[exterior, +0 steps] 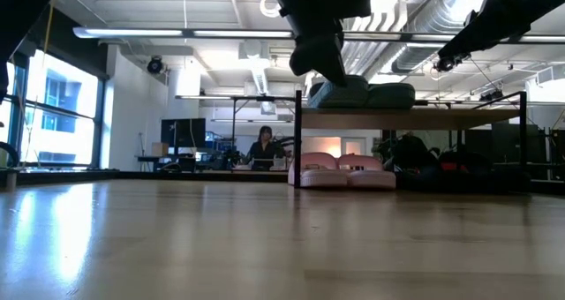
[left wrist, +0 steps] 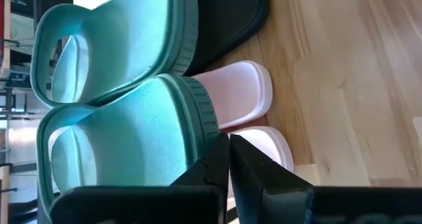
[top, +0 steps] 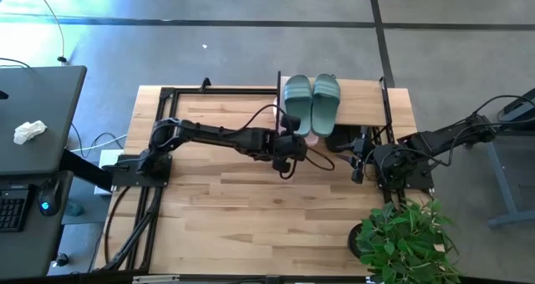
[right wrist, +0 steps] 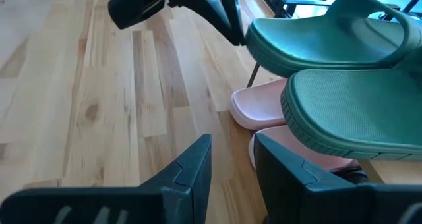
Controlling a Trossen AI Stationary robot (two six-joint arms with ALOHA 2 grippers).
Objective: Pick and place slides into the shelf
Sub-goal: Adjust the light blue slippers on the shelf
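Observation:
Two teal-green slides (top: 298, 98) (top: 326, 100) lie side by side on the shelf's wooden top board (top: 364, 104), heels overhanging its near edge. Two pale pink slides (exterior: 322, 172) (exterior: 371, 172) rest on the table under the board, with black slides (top: 341, 139) to their right. My left gripper (top: 292, 135) (left wrist: 229, 151), shut, hovers at the heel of the left teal slide (left wrist: 125, 145). My right gripper (top: 358, 159) (right wrist: 232, 158), open, stays raised beside the shelf's near right side, holding nothing. My left gripper's shut fingertips (right wrist: 232, 28) stand right at the heel rim (right wrist: 254, 43) of the left teal slide, coming from the table's left side and slanting down. I cannot tell whether they touch it. The slide lies flat on the top board.
A bare black metal frame (top: 167, 93) stands at the table's far left. A potted plant (top: 401, 234) fills the near right corner. A dark desk (top: 38, 117) sits left of the table. A person (exterior: 265, 146) sits far behind. Bare wood (top: 251, 209) spreads toward the near edge.

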